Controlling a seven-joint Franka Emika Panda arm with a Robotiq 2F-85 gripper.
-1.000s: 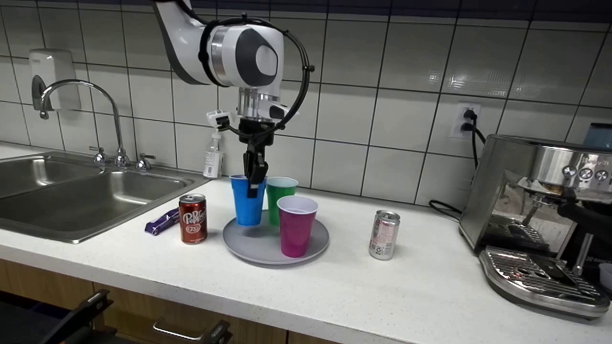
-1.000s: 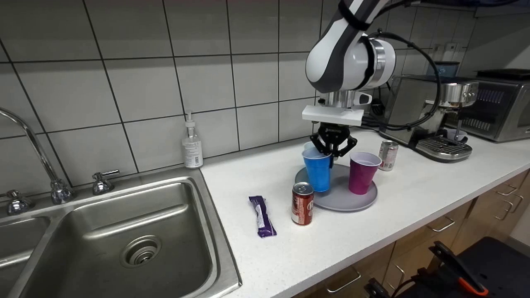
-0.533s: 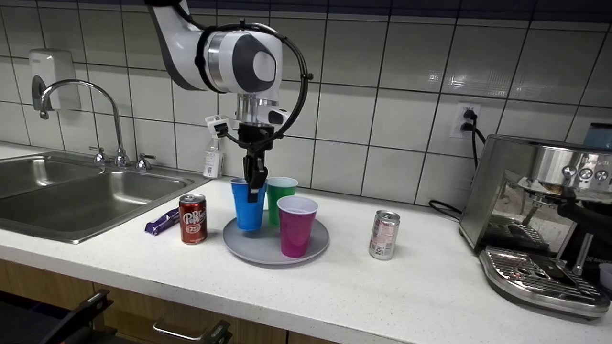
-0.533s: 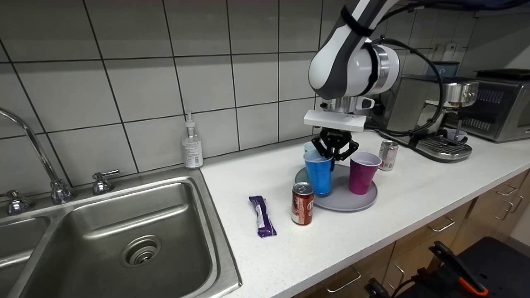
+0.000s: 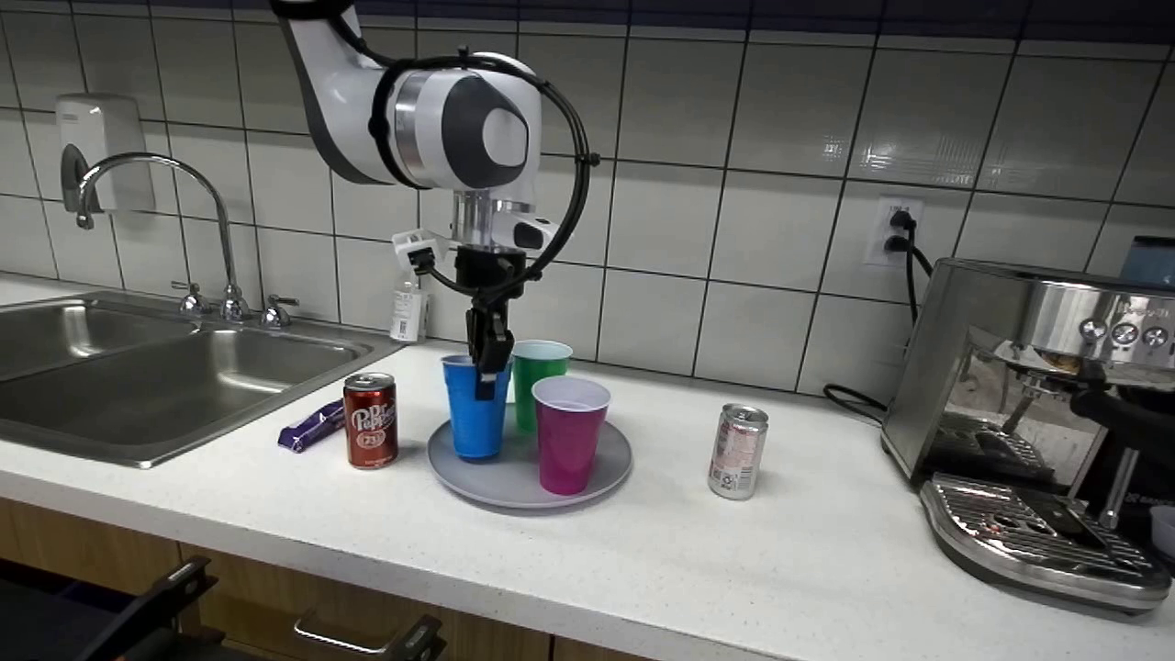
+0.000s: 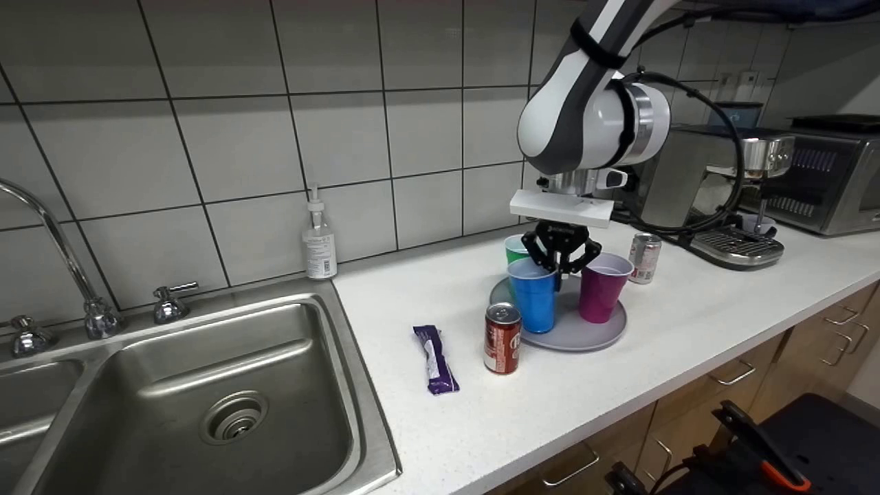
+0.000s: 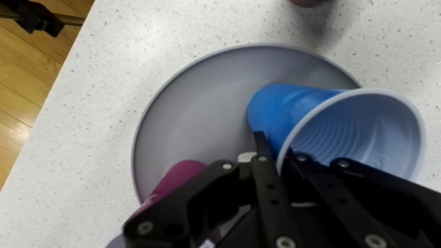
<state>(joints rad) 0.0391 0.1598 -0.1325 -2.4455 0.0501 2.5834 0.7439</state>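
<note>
Blue cup [image 5: 476, 426] lowered to gray plate [image 7: 206, 103] since second ago; fingers [image 7: 264, 175] astride rim, barely apart, can't tell if gripping. Red can [image 5: 371, 433] reads "Dr Pepper."

I get dim, greyish exterior views, with glare streaking the sink [image 6: 172, 419] and faint reflections on the tiles [image 5: 799, 110]; my wrist view is brighter, the gripper [image 7: 276, 150] there slightly out of focus

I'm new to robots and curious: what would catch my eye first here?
Probably the white robot arm over the counter, its black gripper straddling the rim of a vivid blue cup. Close by, a green cup and a magenta cup stand on a grey plate.
</note>
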